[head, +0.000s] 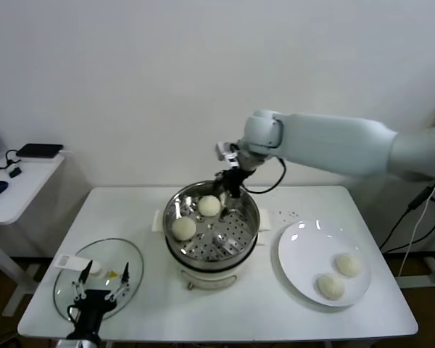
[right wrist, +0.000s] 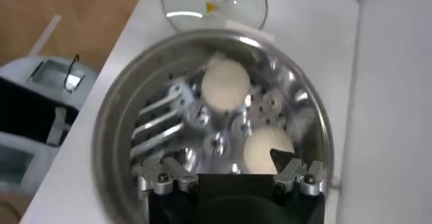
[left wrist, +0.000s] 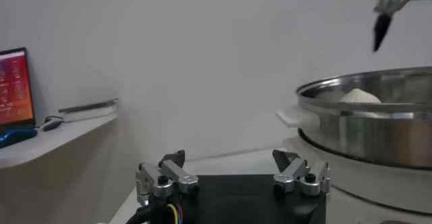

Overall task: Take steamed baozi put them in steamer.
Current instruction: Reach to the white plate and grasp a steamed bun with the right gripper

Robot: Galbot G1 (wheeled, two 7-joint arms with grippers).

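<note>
The steel steamer (head: 251, 212) stands mid-table. Two off-white baozi lie on its perforated tray, one at the back (head: 209, 206) and one at the left (head: 183, 228). Two more baozi (head: 348, 264) (head: 330, 286) lie on the white plate (head: 308, 246) to its right. My right gripper (head: 226, 191) hangs open and empty just above the back baozi. The right wrist view shows its open gripper (right wrist: 233, 173) over the tray, with one baozi (right wrist: 266, 150) right below and another (right wrist: 225, 87) farther off. My left gripper (head: 100, 279) is open and empty near the front left edge.
A round glass lid (head: 112, 257) lies at the table's front left, under my left gripper (left wrist: 233, 171). A white side table (head: 14, 181) with a mouse and a black device stands to the left. The steamer's wall (left wrist: 378, 121) shows in the left wrist view.
</note>
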